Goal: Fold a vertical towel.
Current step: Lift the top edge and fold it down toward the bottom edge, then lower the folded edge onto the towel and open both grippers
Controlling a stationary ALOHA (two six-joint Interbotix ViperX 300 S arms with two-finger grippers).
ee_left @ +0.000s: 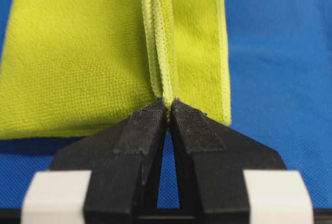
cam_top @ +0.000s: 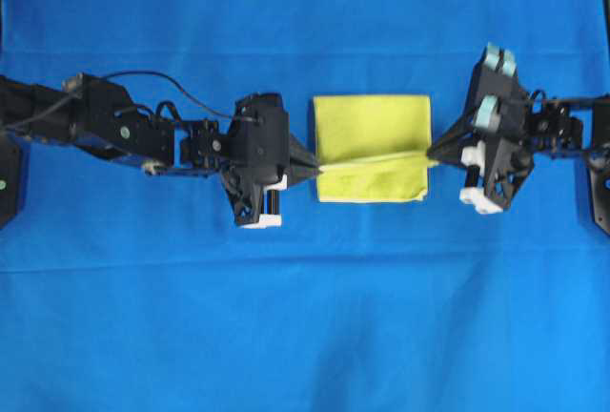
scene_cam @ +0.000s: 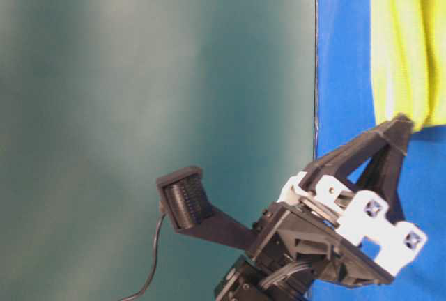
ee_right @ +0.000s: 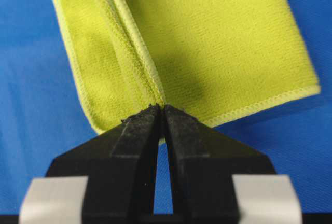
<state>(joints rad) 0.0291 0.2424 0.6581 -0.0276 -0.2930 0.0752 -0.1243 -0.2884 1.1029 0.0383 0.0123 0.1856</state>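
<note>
The towel (cam_top: pixel 372 148) lay on the blue cloth (cam_top: pixel 305 336) directly between the two grippers, with a raised hem line running across it from one set of fingertips to the other.

The left gripper (cam_top: pixel 312 166) sat at the towel's left edge in the overhead view. Its jaws were pinched nearly together, tips closed on the doubled, stitched hem of the towel (ee_left: pixel 104 53). From its own wrist camera, the hem rose straight ahead of the fingertips (ee_left: pixel 150 117), the broader stretch of fabric spread to the left of them and a narrower strip to the right (both lying flat on the cloth).

The right gripper (cam_top: pixel 431 157) met the towel's opposite edge. Its jaws were likewise drawn narrow and clamped on the hem at that end. In its wrist view the towel (ee_right: pixel 218 42) spread away ahead of the fingertips (ee_right: pixel 140 117), the wide part to their right and a narrow band to their left, with the paler hem angling up and away from the tips.

In the table-level view one gripper (scene_cam: pixel 403 123) showed its closed tips touching the lower edge of the towel (scene_cam: pixel 408 43), which hung in view just beyond them.
</note>
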